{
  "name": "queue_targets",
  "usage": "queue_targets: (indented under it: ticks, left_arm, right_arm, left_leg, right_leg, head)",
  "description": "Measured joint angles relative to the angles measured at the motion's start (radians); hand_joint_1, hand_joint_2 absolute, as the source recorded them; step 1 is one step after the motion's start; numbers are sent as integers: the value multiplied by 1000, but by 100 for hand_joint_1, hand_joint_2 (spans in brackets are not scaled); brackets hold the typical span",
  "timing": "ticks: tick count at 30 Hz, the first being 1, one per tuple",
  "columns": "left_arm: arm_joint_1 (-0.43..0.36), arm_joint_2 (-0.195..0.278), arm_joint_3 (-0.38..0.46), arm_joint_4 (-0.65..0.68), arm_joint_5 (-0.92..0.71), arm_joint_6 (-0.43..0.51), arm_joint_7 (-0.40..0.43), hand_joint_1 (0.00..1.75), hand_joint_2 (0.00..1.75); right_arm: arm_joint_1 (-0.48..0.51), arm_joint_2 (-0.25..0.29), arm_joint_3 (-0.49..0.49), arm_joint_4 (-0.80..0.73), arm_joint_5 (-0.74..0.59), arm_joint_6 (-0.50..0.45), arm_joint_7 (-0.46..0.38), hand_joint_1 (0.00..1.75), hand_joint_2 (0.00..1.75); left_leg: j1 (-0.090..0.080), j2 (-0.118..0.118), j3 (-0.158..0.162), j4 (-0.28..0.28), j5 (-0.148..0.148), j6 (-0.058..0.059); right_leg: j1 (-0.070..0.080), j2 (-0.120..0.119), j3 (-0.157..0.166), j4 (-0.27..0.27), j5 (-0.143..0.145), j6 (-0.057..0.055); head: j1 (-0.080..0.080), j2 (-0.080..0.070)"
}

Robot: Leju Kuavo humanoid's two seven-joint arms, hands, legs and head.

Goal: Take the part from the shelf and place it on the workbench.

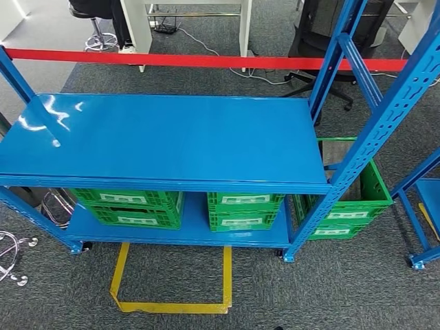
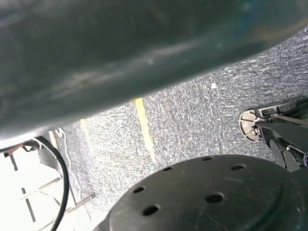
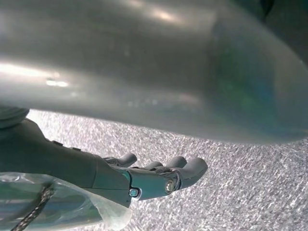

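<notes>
Blue steel shelving (image 1: 161, 141) stands in front of you, its broad upper deck bare and glossy. Beneath it, on the lower deck, sit two stacks of two green crates (image 1: 132, 207), with a third stack of two on the floor beyond the right upright. No part can be made out from here; if it is on this rack, it is likely inside one of the crates, whose contents the upper deck hides.

Your right hand (image 3: 145, 180) hangs over grey carpet, fingers extended, slightly apart and holding nothing; a clear plastic sleeve shows at its wrist. The left wrist view looks past dark body parts at carpet with yellow tape (image 2: 144, 127), so the left hand's state cannot be told.

To do this step well, judged from here: find the part first. Crouch or tilt the view until a crate's interior is visible, then reach under the deck edge, keeping your forearm clear of it.
</notes>
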Motion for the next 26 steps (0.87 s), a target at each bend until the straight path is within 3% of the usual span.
queue_targets:
  ticks: [26]
  left_arm:
    - [93, 94, -449, -84, 533, -43, -5, 0, 0]
  right_arm:
    - [92, -83, 277, -68, -624, 34, 3, 0, 0]
  left_leg:
    - [0, 0, 2, 0, -1, 0]
  right_leg:
    - [0, 0, 2, 0, -1, 1]
  head:
    - [0, 0]
